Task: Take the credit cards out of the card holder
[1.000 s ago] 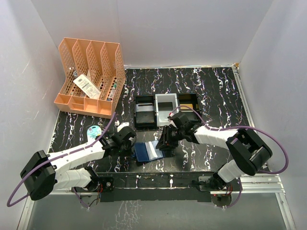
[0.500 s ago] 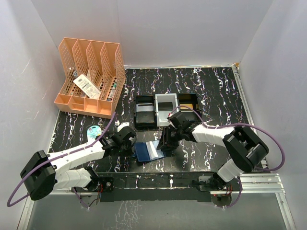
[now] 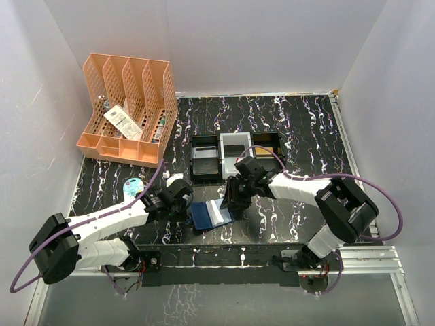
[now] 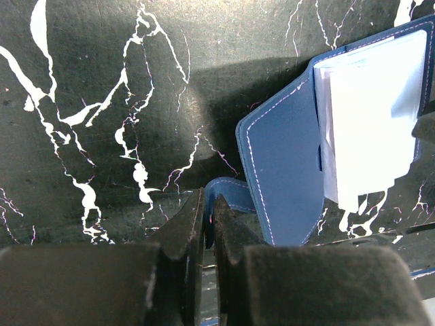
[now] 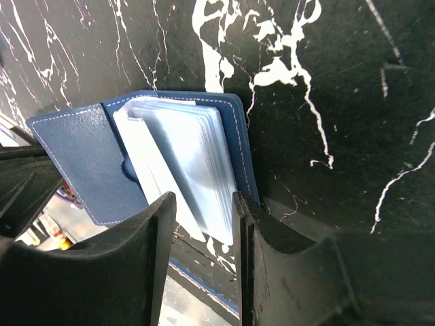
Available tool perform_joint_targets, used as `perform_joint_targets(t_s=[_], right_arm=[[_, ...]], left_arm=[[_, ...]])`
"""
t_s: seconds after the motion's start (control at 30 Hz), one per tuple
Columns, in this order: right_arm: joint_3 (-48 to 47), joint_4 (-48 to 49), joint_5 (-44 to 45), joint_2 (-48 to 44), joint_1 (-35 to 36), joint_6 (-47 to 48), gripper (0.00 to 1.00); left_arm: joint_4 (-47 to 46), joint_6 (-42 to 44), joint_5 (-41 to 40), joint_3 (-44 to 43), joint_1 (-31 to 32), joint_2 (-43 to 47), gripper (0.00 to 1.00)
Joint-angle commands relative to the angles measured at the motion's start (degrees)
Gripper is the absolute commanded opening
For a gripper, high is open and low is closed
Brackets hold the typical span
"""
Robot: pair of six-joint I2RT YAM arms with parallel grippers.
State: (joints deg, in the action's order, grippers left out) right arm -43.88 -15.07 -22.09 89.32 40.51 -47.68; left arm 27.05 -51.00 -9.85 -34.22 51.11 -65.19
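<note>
Widened since a moment ago, the jaws of the right gripper [image 5: 202,200] are set apart over the navy-blue bifold card holder [image 5: 71,159], laid open on the black marbled tabletop [image 5: 326,81], its tab [image 4: 234,193] clamped by the jaws of the left gripper [image 4: 209,204].

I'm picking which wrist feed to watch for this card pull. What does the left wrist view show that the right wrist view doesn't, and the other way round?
Left wrist only: the left gripper pinched shut on the small strap tab of the card holder. Right wrist only: the right gripper, jaws apart over the free edge of the clear sleeves. Both: the card holder lying open on the black marbled table with its sleeves fanned up; neither shows a card outside it.
</note>
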Motion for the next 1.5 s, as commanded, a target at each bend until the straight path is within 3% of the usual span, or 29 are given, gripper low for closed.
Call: perform_joint_targets(t_s=[0.0, 0.43, 0.8, 1.07, 1.3, 1.47], right_arm=[[-2.9, -1.0, 2.7, -1.9, 0.1, 1.8, 0.37], [-3.5, 3.7, -1.7, 1.9, 1.6, 1.5, 0.32], [-5.8, -0.5, 1.8, 0.7, 3.4, 3.1, 0.08], [-6.9, -1.7, 0.6, -0.2, 4.7, 4.1, 0.08], [-4.3, 6.8, -5.7, -1.8, 4.8, -0.7, 0.14], [-4.1, 7.6, -5.7, -2.1, 4.8, -2.0, 0.18]], left_arm=[[0.5, 0.4, 0.2, -1.2, 0.1, 0.3, 0.0], [0.5, 1.3, 0.4, -1.9, 0.1, -1.1, 0.0], [-0.7, 1.6, 1.1, -2.3, 0.0, -2.6, 0.0], [-0.9, 1.7, 1.4, -2.5, 0.1, -3.0, 0.0], [-0.8, 1.8, 1.6, -2.7, 0.1, -3.1, 0.0], [-0.9, 1.9, 1.8, -2.7, 0.1, -3.2, 0.0]])
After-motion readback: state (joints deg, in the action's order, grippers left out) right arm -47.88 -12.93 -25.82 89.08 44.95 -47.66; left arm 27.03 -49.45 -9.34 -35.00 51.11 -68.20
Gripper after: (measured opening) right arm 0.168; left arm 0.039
